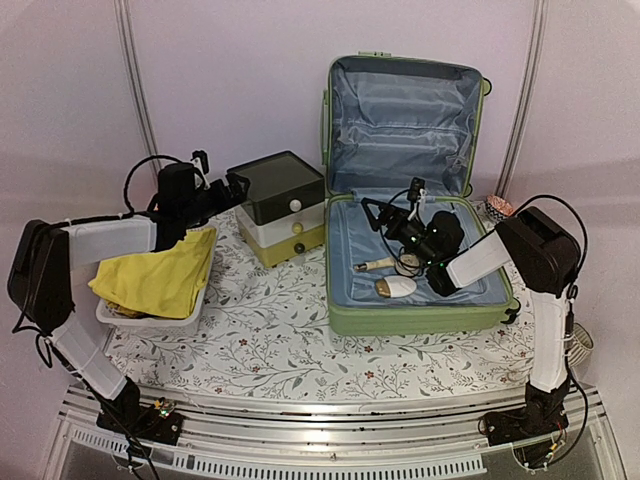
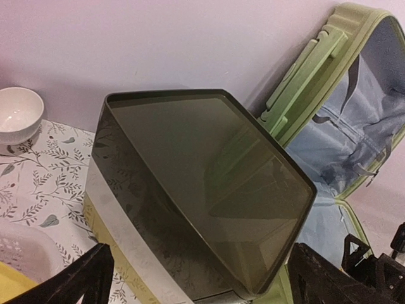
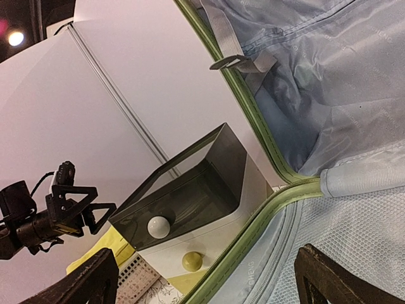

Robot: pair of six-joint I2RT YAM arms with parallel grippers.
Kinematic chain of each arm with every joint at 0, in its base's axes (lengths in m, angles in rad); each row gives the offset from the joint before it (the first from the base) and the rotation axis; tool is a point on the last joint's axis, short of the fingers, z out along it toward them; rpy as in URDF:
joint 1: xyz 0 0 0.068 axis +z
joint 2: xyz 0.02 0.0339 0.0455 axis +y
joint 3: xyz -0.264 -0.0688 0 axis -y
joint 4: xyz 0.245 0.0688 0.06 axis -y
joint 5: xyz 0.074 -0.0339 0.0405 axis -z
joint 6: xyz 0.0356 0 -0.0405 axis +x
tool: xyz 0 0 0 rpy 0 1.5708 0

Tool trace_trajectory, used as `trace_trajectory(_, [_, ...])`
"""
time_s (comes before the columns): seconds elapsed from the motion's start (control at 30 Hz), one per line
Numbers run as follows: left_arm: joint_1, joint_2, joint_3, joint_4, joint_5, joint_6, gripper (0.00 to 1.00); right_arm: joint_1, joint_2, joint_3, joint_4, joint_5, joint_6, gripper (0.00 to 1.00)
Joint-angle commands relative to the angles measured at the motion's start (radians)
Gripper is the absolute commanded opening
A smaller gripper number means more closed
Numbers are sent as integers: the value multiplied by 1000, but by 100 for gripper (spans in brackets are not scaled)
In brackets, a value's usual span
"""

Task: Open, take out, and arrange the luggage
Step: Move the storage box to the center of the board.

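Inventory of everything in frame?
suitcase: 1, light green, table right, open
drawer box: 1, dark lid, white and yellow drawers, left of suitcase
basket: 1, white, table left
cloth: 1, yellow, in basket
bowl: 1, white, by wall
oval item: 1, white, in suitcase
stick item: 1, pale, in suitcase
tablecloth: 1, white floral, on table
left gripper: 1, black, open, by drawer box
right gripper: 1, black, open, over suitcase

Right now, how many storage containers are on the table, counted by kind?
Light-green hard-shell suitcase, lid open: 1
Dark-lidded white-and-yellow drawer box: 1
White plastic mesh basket: 1
Total: 3
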Motion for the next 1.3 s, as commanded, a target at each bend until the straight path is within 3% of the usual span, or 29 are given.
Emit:
trace_trajectory(0.0, [16,11,6,39,50,-5,98,10,-62,-21,-13,-4,-8,99])
trace_trajectory(0.37, [48,13,4,58,65,-3,98,7,-63,-28,-20,-11,25,99])
trace_trajectory(0.7, [84,-63,-16,-21,61,42,98,-27,-123,-30,-186,-14,-15,99])
trace_trajectory(1.0, [111,-212,-33,-188,84,83,98,-30,-241,25,-546,-12,-185,99])
trace_trajectory(1.27, [168,-297,-9,-392,194,98,98,-30,-279,213,-970,37,-373,99])
